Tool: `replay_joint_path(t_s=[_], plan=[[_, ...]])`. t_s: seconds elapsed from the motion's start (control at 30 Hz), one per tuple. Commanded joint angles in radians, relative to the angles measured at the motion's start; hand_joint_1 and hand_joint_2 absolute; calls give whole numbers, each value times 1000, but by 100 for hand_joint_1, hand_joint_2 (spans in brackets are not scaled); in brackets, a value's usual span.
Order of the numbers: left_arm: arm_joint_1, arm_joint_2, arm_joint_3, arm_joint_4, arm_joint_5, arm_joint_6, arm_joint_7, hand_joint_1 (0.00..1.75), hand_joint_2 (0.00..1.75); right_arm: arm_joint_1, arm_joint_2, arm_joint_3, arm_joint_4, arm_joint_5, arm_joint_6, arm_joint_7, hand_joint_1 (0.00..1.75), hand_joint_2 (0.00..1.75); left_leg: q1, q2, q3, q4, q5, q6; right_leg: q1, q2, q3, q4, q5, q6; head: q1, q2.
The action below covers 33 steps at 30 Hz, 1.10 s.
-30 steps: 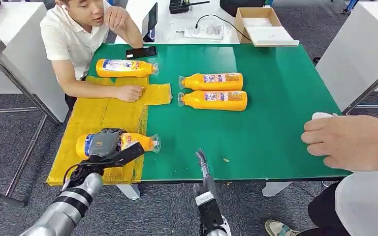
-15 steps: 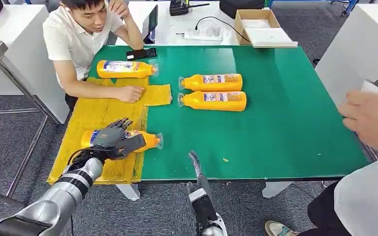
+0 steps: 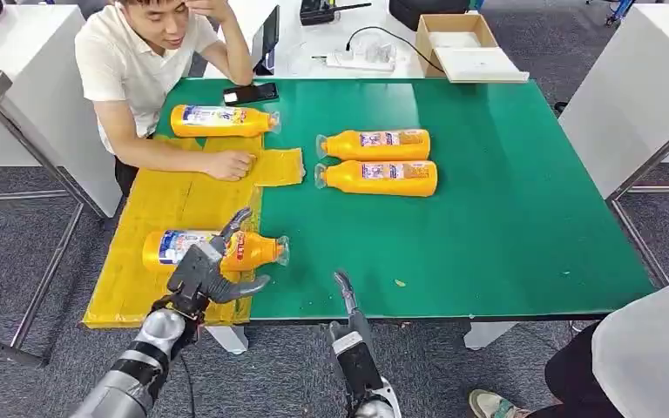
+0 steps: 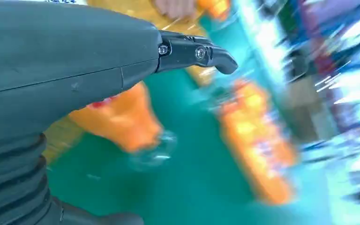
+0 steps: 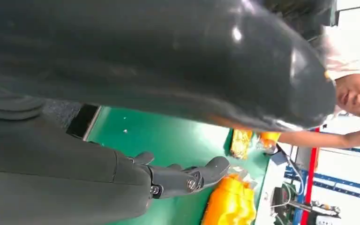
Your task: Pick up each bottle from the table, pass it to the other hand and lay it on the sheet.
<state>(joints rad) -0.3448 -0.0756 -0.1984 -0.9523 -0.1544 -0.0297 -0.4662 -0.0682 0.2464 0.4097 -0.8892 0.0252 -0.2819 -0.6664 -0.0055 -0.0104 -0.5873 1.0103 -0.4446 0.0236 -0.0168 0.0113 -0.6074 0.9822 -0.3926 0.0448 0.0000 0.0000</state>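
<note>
Fingers [image 3: 237,219] of the left hand [image 3: 205,274] are spread wide and hold nothing; just beyond them the near bottle [image 3: 213,249] lies on the yellow sheet [image 3: 152,218], long axis crosswise to the fingers, cap toward the green table [image 3: 488,218]. Farther off, two bottles [image 3: 375,161] lie flat, likewise crosswise, nearer the right hand [image 3: 346,292], whose fingers look extended and empty.

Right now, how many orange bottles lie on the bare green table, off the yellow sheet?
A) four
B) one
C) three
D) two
D: two bottles lie side by side on the green table, while the other two rest on the yellow sheet.
</note>
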Motion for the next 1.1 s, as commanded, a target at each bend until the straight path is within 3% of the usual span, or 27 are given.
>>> replay_joint_path(t_s=[0.03, 0.17, 0.3, 0.43, 0.47, 0.63, 0.67, 0.73, 0.87, 0.93, 1.1], plan=[[96, -40, 56, -251, 124, -2, -30, 0, 175, 12, 1, 35, 40, -13, -16, -32, 0, 0, 1, 1, 0, 0, -1, -1, 1, 0, 0, -1, -1, -1, 0, 0], [138, -64, 77, -399, 286, -1, -34, 0, 175, 18, -1, 39, 25, -17, -34, -32, 0, 0, 2, 1, -1, 0, -2, -2, 2, -1, -1, 0, -2, -2, 0, 0], [142, -63, 76, -415, 291, 1, -28, 0, 175, 18, -1, 39, 25, -18, -34, -32, 0, 0, 1, 1, -3, 0, -2, -2, 2, 0, -3, 0, -1, -2, 0, 0], [196, -101, 119, -522, 473, -42, -17, 0, 175, 56, -35, 60, -119, 28, -161, -32, 0, 0, 2, 1, -3, 1, -2, -2, 2, 0, -2, -1, -2, -2, 0, 0], [209, -107, 122, -542, 493, -46, -9, 0, 175, 63, -41, 56, -149, 27, -178, -32, 0, 175, 1, 1, -3, 0, -2, -1, 1, 0, -3, 0, -2, -2, 0, 0], [338, -143, 100, -639, 525, -38, 24, 0, 175, 117, -83, 1, -449, 52, -369, -32, 0, 175, 0, 2, -5, 0, -2, -1, 0, 1, -5, 0, -1, -1, 0, 0], [353, -151, 83, -643, 519, -22, 36, 0, 175, 114, -75, -22, -442, 57, -366, -32, 0, 0, 1, 2, -3, 1, -3, -1, 1, 0, -3, 1, -3, -1, 0, 0], [403, -163, 44, -638, 520, 2, 52, 0, 175, 119, -25, -108, -407, -20, -289, 3, 0, 0, 0, 1, -5, 0, -2, 0, 0, 0, -5, 0, -1, -1, 0, 0], [431, -156, 17, -631, 484, 41, 30, 0, 175, 130, -4, -141, -391, -74, -223, 51, 0, 0, 3, 1, 5, -2, -6, -3, 3, -2, 5, -3, -5, -4, 0, 0], [444, -157, 7, -626, 477, 47, 29, 0, 175, 133, 3, -147, -387, -79, -228, 58, 0, 0, 0, 0, -4, -1, -3, -1, 1, -1, -4, -1, -2, -1, 0, 0], [441, -156, 8, -627, 477, 47, 29, 0, 175, 132, 4, -147, -387, -79, -229, 58, 0, 0, 0, 0, -5, -1, -2, -1, 1, -2, -5, -1, -1, -1, 0, 0]])
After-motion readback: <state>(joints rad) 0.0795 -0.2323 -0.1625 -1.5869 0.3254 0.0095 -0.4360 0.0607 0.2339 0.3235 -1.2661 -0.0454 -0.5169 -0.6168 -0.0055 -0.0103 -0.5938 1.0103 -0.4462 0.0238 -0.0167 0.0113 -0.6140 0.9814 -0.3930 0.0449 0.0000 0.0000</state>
